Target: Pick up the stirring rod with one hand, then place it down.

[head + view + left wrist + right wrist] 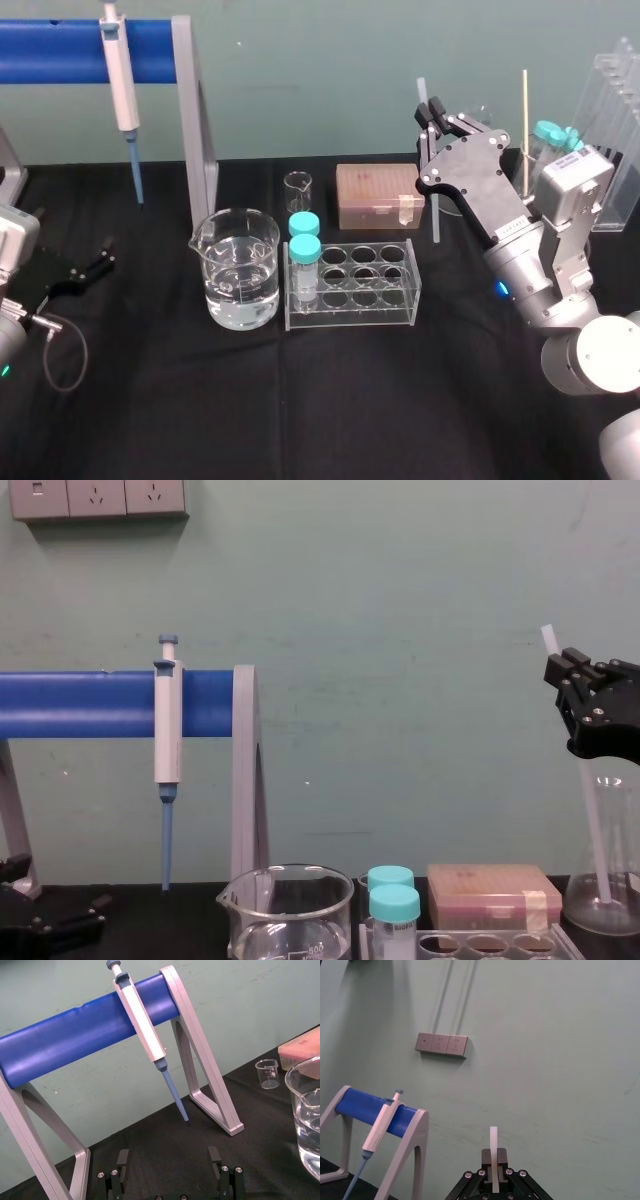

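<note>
My left hand (104,255) sits at the left edge, low over the black surface (300,400), its fingers (122,1159) spread wide and holding nothing. At centre stand the beaker (215,262) and the tube rack (350,312). In the upper right, my right hand (431,110) is clamped on the stirring rod (435,215). The rod stands nearly upright, its lower end just right of the pink box (375,195).

the stirring rod (493,1139) looks frosted, translucent and smooth. the right hand (433,110) is matt black with shiny metal screws (468,1174). the beaker (240,268) is clear glossy glass, and the rack (350,313) beside the beaker is clear plastic. the table (330,400) is covered in matt black cloth.
</note>
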